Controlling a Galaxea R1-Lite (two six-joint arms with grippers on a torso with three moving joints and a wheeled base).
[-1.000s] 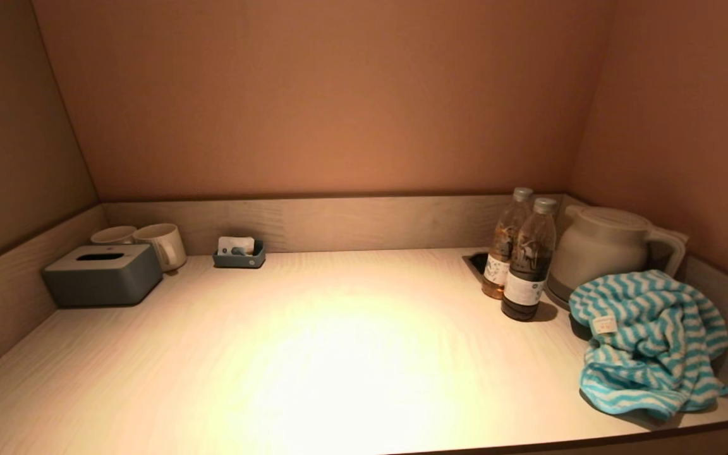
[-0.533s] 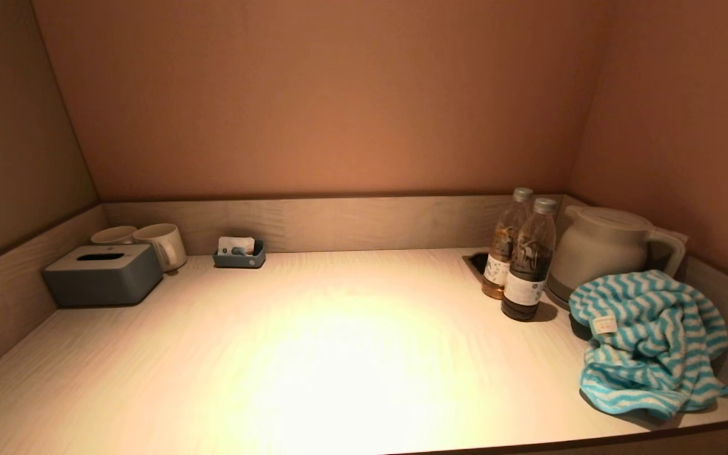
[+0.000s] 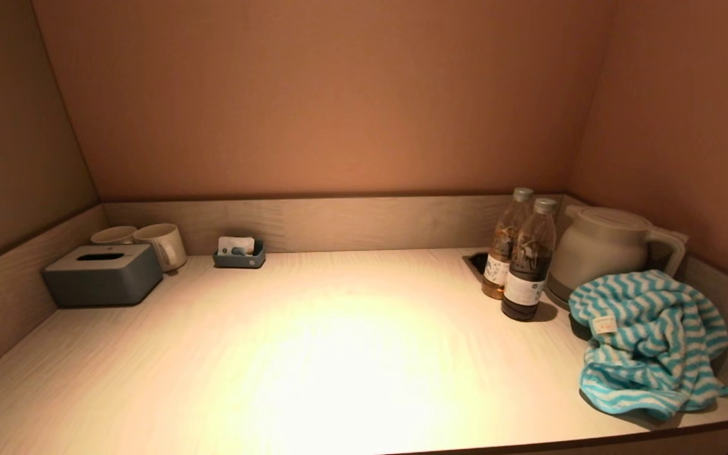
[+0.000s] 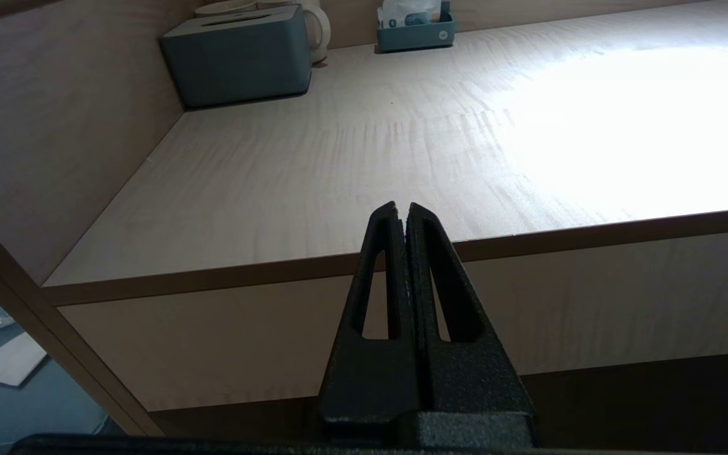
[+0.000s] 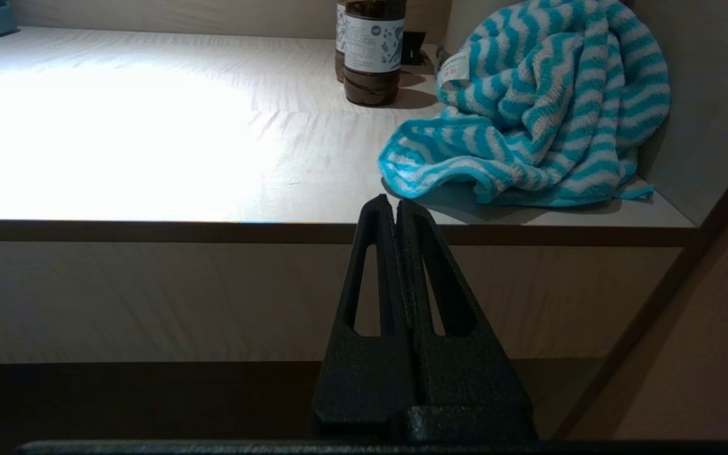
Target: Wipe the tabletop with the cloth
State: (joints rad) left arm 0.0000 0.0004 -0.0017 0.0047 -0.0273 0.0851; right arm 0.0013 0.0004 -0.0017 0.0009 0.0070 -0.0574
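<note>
A teal and white striped cloth (image 3: 648, 344) lies bunched at the right end of the light wooden tabletop (image 3: 339, 354), against the side wall; it also shows in the right wrist view (image 5: 528, 114). My right gripper (image 5: 397, 203) is shut and empty, held below and in front of the table's front edge, short of the cloth. My left gripper (image 4: 402, 207) is shut and empty, held below the front edge on the left side. Neither arm shows in the head view.
Two dark bottles (image 3: 528, 265) and a white kettle (image 3: 604, 249) stand behind the cloth. A grey tissue box (image 3: 103, 273), two mugs (image 3: 162, 243) and a small blue tray (image 3: 239, 254) stand at the back left. Low walls edge three sides.
</note>
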